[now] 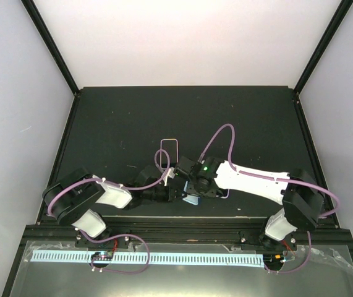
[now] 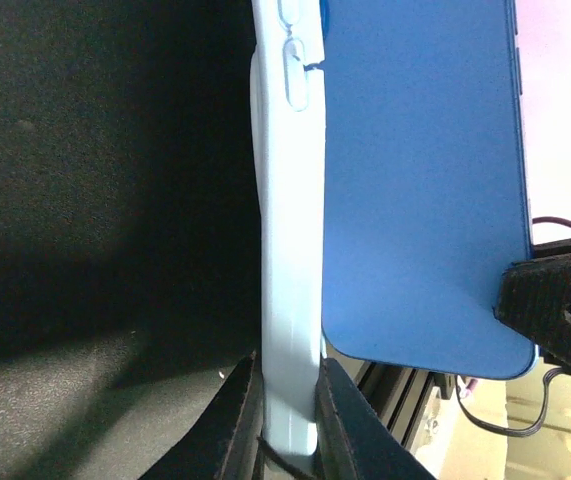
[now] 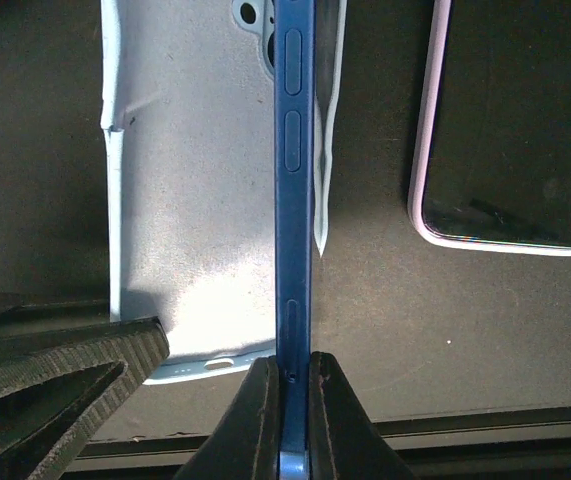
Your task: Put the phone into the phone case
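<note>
Your left gripper (image 2: 287, 405) has both fingers clamped on the thin wall of the pale-blue phone case (image 2: 290, 250). The case stands on edge and runs straight out ahead of the fingertips. Immediately to the right of that wall, touching it, is the flat blue face of the phone (image 2: 420, 180). One ribbed finger of the other arm presses the phone's far right edge.

Your right gripper (image 3: 292, 392) is pinched shut on the phone's narrow side. The phone reaches forward from between the fingers, with its side buttons facing the wrist camera. To the left of these fingers the case's hollow inside lies open against the phone, camera cut-out at the far end. You cannot tell whether any corner of the phone is seated in the case.

To the right of this gripper, apart from the phone, a dark pink-rimmed slab (image 3: 505, 120) lies flat on the black table (image 3: 25, 150).
</note>
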Controlling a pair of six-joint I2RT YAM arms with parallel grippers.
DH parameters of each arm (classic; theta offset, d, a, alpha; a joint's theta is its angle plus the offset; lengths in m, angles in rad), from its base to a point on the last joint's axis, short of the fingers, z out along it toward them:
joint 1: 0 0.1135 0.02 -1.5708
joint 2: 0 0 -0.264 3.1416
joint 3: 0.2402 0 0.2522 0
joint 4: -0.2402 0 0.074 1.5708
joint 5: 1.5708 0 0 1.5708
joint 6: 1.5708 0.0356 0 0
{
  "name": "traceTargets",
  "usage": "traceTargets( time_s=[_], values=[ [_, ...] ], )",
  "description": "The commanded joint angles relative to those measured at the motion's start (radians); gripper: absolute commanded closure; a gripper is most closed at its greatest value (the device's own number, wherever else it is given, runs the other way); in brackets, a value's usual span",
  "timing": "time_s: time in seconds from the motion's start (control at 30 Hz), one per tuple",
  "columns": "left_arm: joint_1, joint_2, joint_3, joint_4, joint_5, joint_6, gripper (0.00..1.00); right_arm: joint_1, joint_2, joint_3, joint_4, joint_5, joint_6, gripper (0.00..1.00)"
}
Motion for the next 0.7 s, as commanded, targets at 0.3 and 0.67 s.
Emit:
traceTargets(
  time_s=[0.3, 0.67],
  values=[
    [-0.022, 0.015, -0.03, 0.139, 0.037, -0.05, 0.91, -0.009, 0.082, 0.044, 0.098, 0.094, -0.016, 0.99],
    [-0.027, 0.065, -0.038, 0.184, 0.036, -0.058, 0.91, -0.013, 0.121, 0.107, 0.069, 0.073, 0.004, 0.99]
  ],
)
